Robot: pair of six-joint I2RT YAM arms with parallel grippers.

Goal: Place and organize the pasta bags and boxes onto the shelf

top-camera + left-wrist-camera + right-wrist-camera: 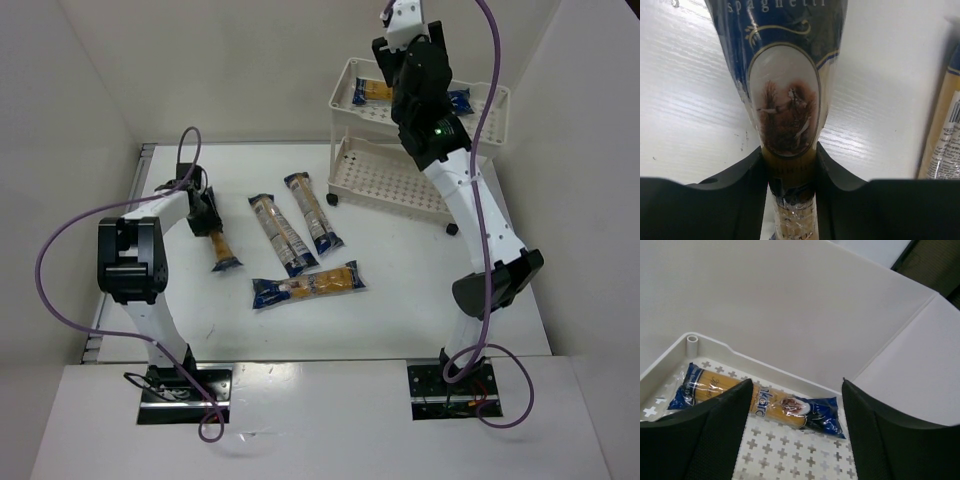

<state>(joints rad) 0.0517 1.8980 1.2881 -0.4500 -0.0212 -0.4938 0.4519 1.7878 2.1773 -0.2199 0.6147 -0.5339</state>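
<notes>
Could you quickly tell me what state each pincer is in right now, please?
Left pincer: closed on a spaghetti bag.
Right pincer: open and empty, above the shelf.

From above, we lose the middle of the long blue-ended plastic spaghetti bag (373,93) on the top tray of the cream-white perforated plastic cart (385,180) behind the right arm (430,120). Well left of the cart, the left gripper (210,225) covers one end of a second blue-ended bag (222,250). The left wrist view's right edge cuts off a blurred third bag (946,135).

Pasta bags (282,232): five. Shelf (392,182): one, two tiers. Arms (152,292): two.
</notes>
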